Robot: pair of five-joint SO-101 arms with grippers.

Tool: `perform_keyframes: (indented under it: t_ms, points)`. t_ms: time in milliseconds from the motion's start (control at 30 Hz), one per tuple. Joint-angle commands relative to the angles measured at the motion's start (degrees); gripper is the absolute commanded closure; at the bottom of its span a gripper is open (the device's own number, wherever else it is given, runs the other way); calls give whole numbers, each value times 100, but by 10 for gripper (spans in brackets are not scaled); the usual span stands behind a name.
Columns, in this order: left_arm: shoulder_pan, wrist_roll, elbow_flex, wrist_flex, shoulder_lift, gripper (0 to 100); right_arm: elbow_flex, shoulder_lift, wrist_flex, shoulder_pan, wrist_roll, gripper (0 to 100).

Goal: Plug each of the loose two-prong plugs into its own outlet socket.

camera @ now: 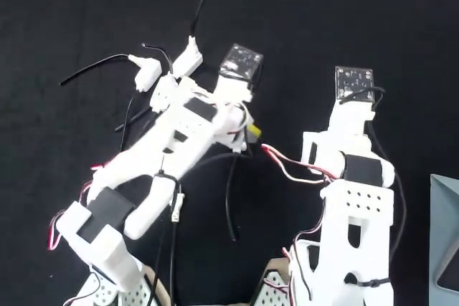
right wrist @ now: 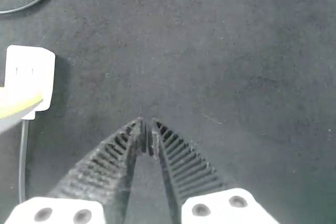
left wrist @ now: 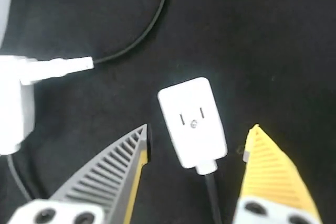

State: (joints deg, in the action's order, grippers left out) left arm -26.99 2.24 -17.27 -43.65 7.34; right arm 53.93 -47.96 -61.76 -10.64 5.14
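Observation:
A white outlet socket [left wrist: 192, 121] with two slots and a round hole lies face up on the black table, its black cord running back under the wrist. My left gripper [left wrist: 200, 128] stands open just above it, grey finger [left wrist: 123, 161] on one side and yellow finger [left wrist: 268, 163] on the other, neither touching it. A second white plug body [left wrist: 14, 100] with a white strain relief [left wrist: 60, 67] and black cable lies beside it. In the high view, white plug pieces [camera: 148, 72] [camera: 188, 58] lie by the left arm. My right gripper [right wrist: 147, 129] is shut and holds nothing; the socket [right wrist: 29, 77] lies off to its side.
Black cables [camera: 229, 198] trail across the table between the arms, and another cable [camera: 93, 67] runs off to the left. A grey object [camera: 445, 238] sits at the right edge. Bare black cloth stretches ahead of the right gripper.

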Motion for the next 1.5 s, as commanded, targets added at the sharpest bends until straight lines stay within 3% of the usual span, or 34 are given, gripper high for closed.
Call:
perform_keyframes:
  t_ms: [0,167,333,700,833,1067,1233,1467]
  points:
    - [-400,26,-4,79,-62,707,-312,-101,35,-62,-53,986]
    - [-725,26,-22,79,26,708,-303,-101,35,-62,-53,986]
    - [-365,26,242,44,730,708,-303,-101,35,-62,-53,986]
    - [66,387,2756,-2119,2391,712,-277,-101,26,53,-53,986]
    - [48,334,3169,-2382,2681,790,-295,-101,-44,62,-53,986]
    - [145,334,3178,-2356,2681,844,-295,-101,-44,62,-53,986]
    - [198,325,3178,-2391,2523,964,-295,-101,-44,62,-53,986]
    - [268,-246,3169,-3437,1284,973,-295,-101,-44,62,-53,986]
